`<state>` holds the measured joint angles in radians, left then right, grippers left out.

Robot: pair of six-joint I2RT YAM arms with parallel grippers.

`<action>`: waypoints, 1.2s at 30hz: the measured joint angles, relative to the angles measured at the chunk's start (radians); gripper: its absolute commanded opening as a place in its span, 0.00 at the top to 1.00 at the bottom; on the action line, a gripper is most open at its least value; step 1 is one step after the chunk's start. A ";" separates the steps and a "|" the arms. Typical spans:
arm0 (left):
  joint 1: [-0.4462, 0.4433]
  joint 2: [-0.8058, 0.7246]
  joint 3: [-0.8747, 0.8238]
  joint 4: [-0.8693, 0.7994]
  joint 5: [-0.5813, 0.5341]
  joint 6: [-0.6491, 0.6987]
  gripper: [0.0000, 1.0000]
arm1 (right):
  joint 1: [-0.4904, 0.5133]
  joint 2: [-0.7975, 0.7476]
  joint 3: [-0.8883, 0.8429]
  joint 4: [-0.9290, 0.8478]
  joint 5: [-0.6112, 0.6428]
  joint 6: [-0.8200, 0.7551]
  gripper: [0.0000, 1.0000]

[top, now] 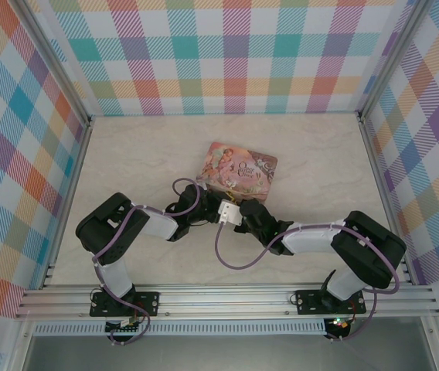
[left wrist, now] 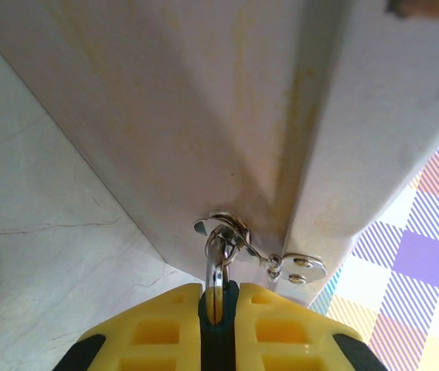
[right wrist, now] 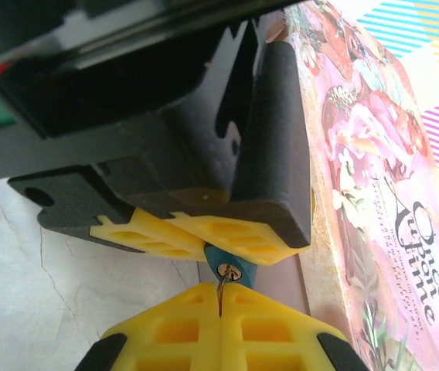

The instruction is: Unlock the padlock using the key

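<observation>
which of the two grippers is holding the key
The right gripper, shut on the key; the left gripper instead clamps the padlock, keyhole facing the key.

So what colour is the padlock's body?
Blue-teal; the padlock shows best in the right wrist view.

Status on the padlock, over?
Left gripper shut on padlock, shackle hooked in tin hasp. Right gripper shut on key, tip at keyhole. Nothing blocking.

At 6 o'clock the right gripper (right wrist: 221, 300) pinches the key (right wrist: 219, 287), its tip touching the padlock (right wrist: 227, 270). The tin (right wrist: 374, 193) lies at 3 o'clock.
</observation>
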<state>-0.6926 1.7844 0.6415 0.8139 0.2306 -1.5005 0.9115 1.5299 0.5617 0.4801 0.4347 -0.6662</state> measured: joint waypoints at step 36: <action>-0.007 0.000 0.005 -0.010 0.004 0.002 1.00 | -0.117 -0.283 -0.037 -0.203 -0.344 0.787 0.32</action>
<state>-0.6998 1.7840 0.6460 0.8036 0.2348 -1.4990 0.7948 1.2465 0.5243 0.2771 0.0906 0.1204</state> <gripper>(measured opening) 0.113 0.641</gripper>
